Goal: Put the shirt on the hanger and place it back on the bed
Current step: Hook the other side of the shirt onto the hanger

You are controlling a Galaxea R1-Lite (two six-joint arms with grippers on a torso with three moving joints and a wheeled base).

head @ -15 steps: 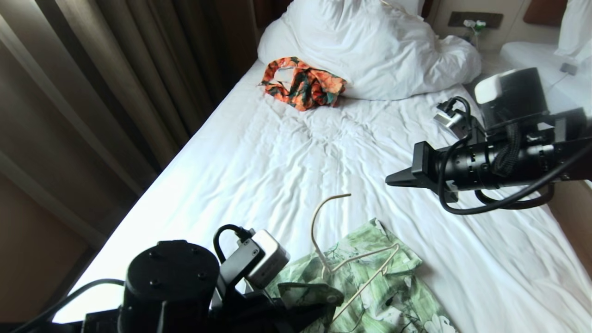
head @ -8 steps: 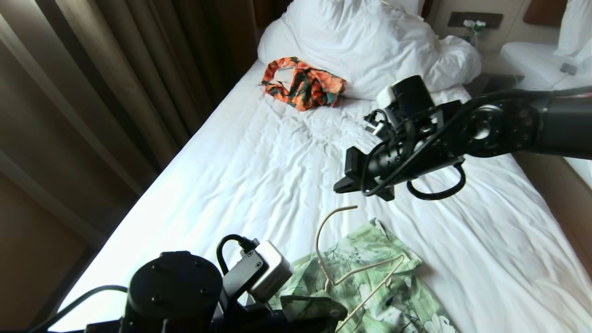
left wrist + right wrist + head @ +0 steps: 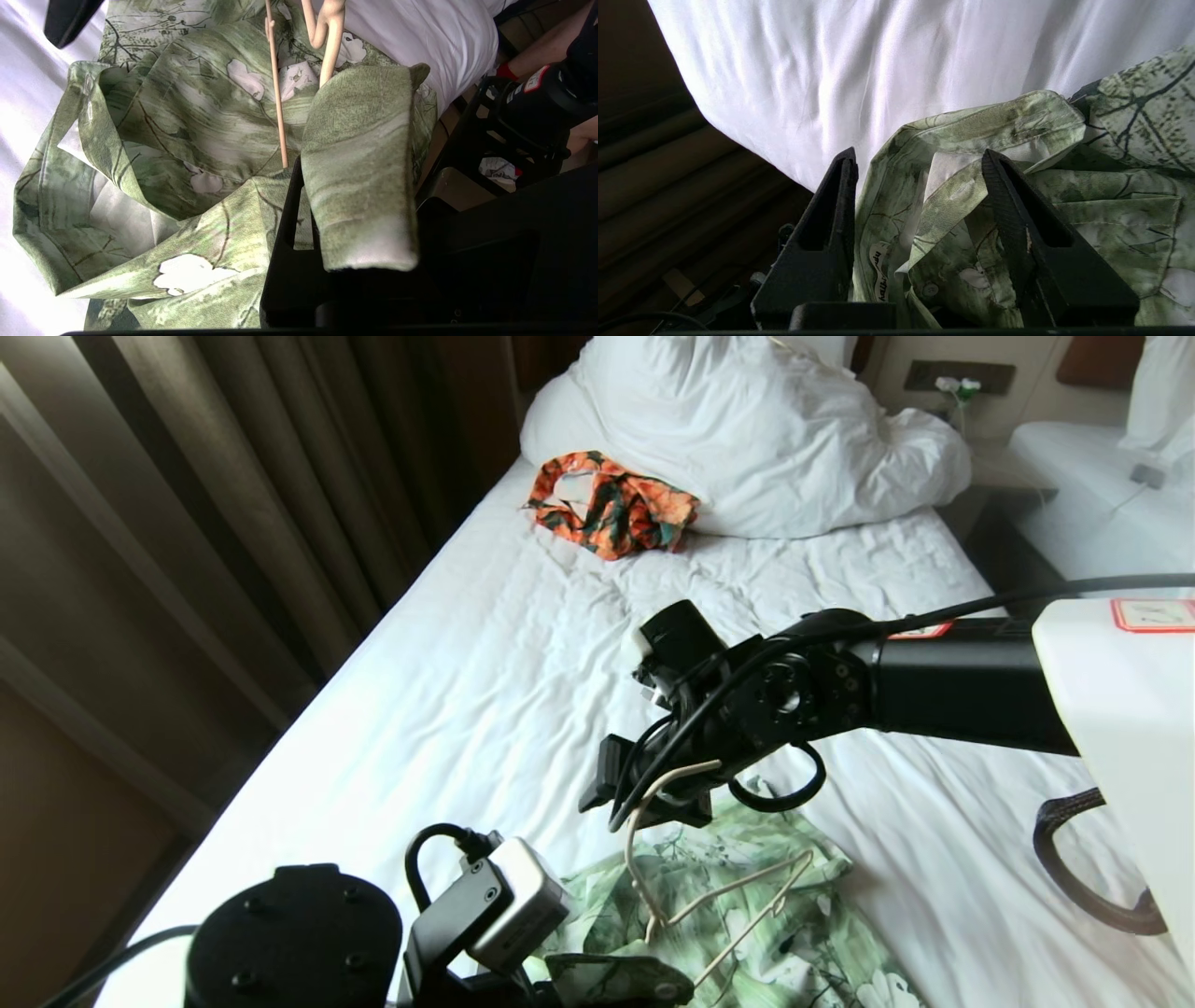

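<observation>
Two grippers are at the shirt (image 3: 747, 915), which lies crumpled on the near end of the bed (image 3: 485, 644) with the hanger (image 3: 695, 887) on top of it. In the head view the right gripper (image 3: 597, 798) hangs just behind the hanger's hook, on the far side of the shirt, and points toward the shirt's left edge; the hanger's long bar runs slanted across the cloth, its hook rising away from the robot. The left gripper (image 3: 607, 980) is at the near edge of the shirt, and it is the farther one from the collar. In the left wrist view the left gripper (image 3: 299, 219) is pressed together and pinches a fold of the shirt (image 3: 187, 140), with the hanger (image 3: 278, 93) wire passing just beside it. In the right wrist view the right gripper (image 3: 920, 158) stands spread, holding nothing, and the open collar of the shirt (image 3: 994, 140) lies directly between and beyond its fingers. The cloth is pale green with dark twigs and white flowers, soft and loose.
</observation>
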